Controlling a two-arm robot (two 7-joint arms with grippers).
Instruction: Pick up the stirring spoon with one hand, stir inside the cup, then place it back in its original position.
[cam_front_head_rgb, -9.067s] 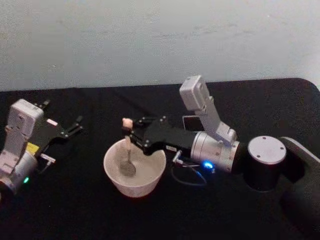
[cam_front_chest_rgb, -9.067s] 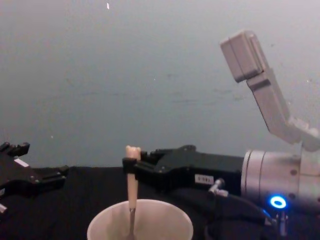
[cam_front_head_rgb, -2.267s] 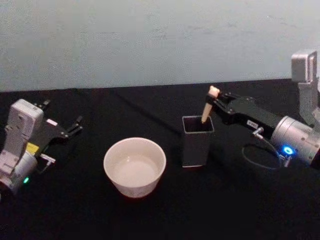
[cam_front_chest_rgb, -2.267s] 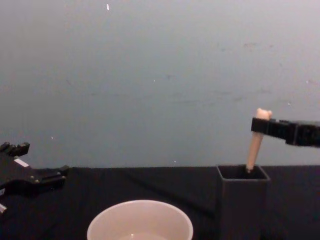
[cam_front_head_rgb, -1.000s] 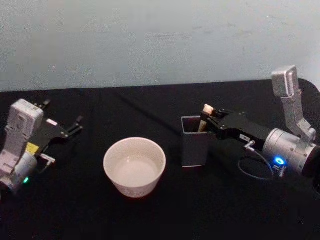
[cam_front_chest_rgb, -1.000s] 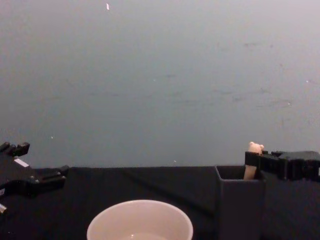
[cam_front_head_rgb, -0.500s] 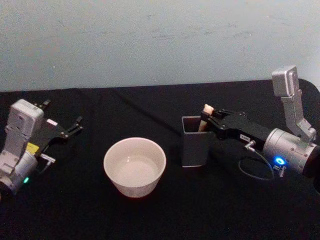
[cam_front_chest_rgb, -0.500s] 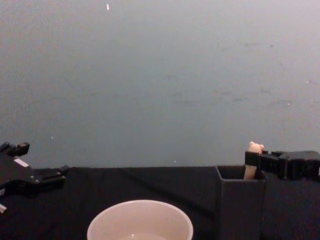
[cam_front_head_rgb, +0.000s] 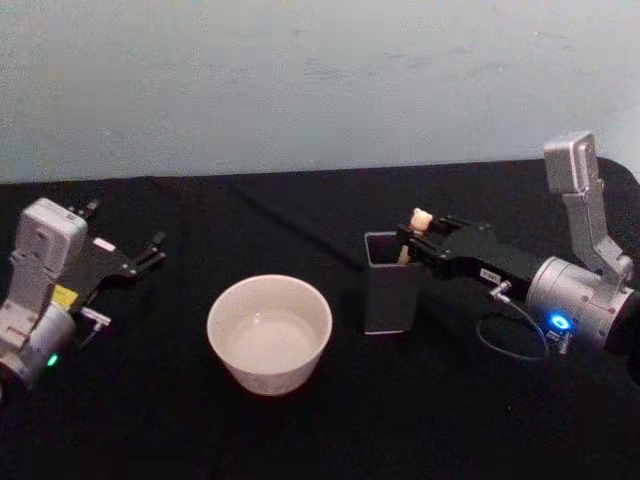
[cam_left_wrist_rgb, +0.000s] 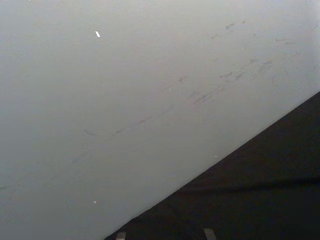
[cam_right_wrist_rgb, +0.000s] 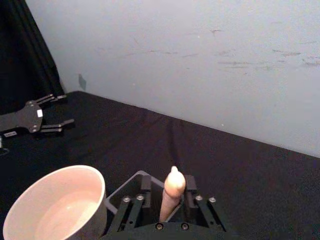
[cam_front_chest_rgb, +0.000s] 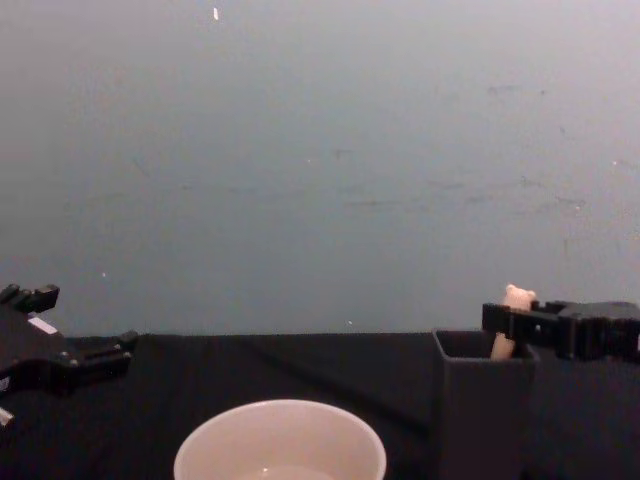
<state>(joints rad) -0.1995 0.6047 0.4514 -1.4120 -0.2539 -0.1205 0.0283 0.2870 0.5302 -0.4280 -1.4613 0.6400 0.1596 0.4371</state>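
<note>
My right gripper (cam_front_head_rgb: 412, 237) is over the far right corner of the holder (cam_front_head_rgb: 388, 300), and its fingers are apart on both sides of the spoon (cam_front_head_rgb: 417, 226); in the right wrist view I see a small gap between each finger and the beige handle (cam_right_wrist_rgb: 171, 196). The spoon stands in the holder and leans a little to the right, with the bear head just above the rim in the chest view (cam_front_chest_rgb: 517, 298). I cannot see the metal end, it is hidden inside the dark walls.

The holder stands upright on the black table (cam_front_head_rgb: 300, 430), and its open top is partly under my gripper. Just beside it on the left is the cup (cam_front_head_rgb: 269, 333), near but not touching, with a pale inside. In the chest view the cup (cam_front_chest_rgb: 281, 441) is low in the middle and the holder (cam_front_chest_rgb: 483, 410) is to its right, with a clear strip of black cloth between them.

My left gripper (cam_front_head_rgb: 150, 252) is parked at the far left of the table, well apart from the cup, with its fingers spread and nothing between them.

A dark cable (cam_front_head_rgb: 508, 340) loops under my right arm to the right of the holder. The table is covered with black cloth to its back edge, and a plain pale grey-blue wall (cam_front_head_rgb: 300, 80) with faint scratches stands behind it
</note>
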